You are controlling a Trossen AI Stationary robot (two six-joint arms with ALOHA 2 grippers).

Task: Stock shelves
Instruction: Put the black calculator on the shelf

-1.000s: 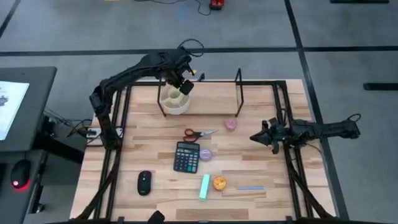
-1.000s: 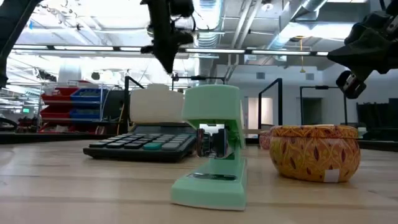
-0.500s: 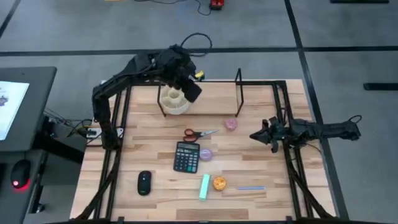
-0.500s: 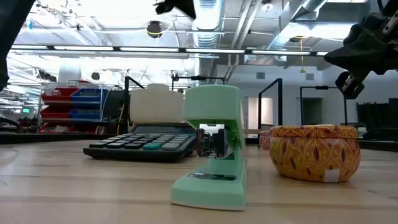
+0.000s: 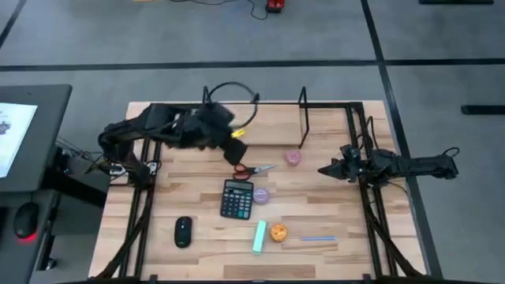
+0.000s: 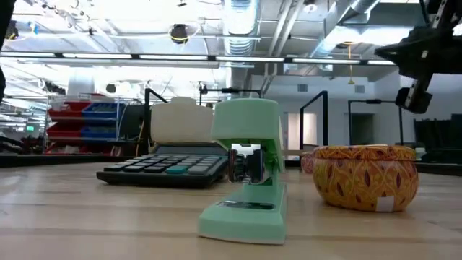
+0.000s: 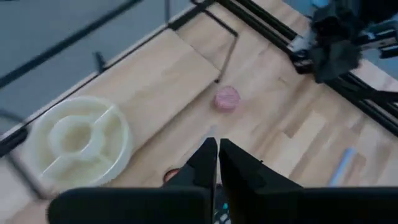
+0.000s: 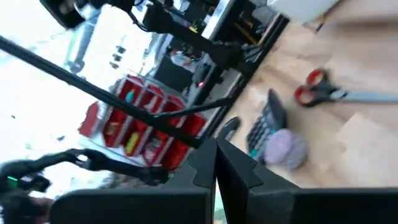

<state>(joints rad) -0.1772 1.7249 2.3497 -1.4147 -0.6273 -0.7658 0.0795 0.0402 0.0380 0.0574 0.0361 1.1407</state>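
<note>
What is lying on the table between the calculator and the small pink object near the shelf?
In the high view, the red-handled scissors lie between the calculator and the small pink object, blades pointing toward the pink one.

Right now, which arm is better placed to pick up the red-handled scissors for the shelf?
Probably the left. Its tool, fingers together, hovers just beside the scissors. The right tool waits near the table's right edge, farther away, with the pink object roughly between it and the scissors.
</note>
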